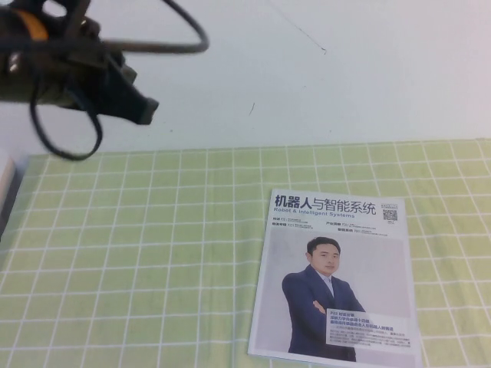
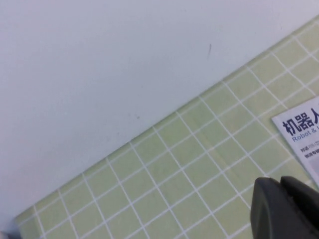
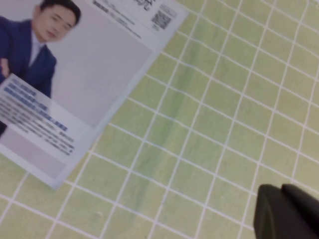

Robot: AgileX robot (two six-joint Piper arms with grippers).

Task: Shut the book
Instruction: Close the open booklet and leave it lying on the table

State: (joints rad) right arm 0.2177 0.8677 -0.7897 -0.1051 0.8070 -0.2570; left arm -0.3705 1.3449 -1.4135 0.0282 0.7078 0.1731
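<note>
The thin glossy paper magazine [image 1: 337, 280] lies shut and flat, front cover up, on the near right of the light green cloth with a white grid [image 1: 138, 245]. Its cover is pale grey-white and shows a man in a dark blue suit with his arms folded. Above him I read "机器人与智能系统" and "Robot & Intelligent Systems". A small QR code [image 1: 390, 214] sits at the cover's far right corner, and a pale box of blue print, too small for me to read, crosses its near part. The left gripper [image 2: 283, 206], dark and trailing a looped black cable [image 1: 65, 130], hangs raised at the far left, well apart from the magazine. The right gripper [image 3: 285, 211] hovers over bare cloth right of the magazine. I cannot tell the state of either gripper.
</note>
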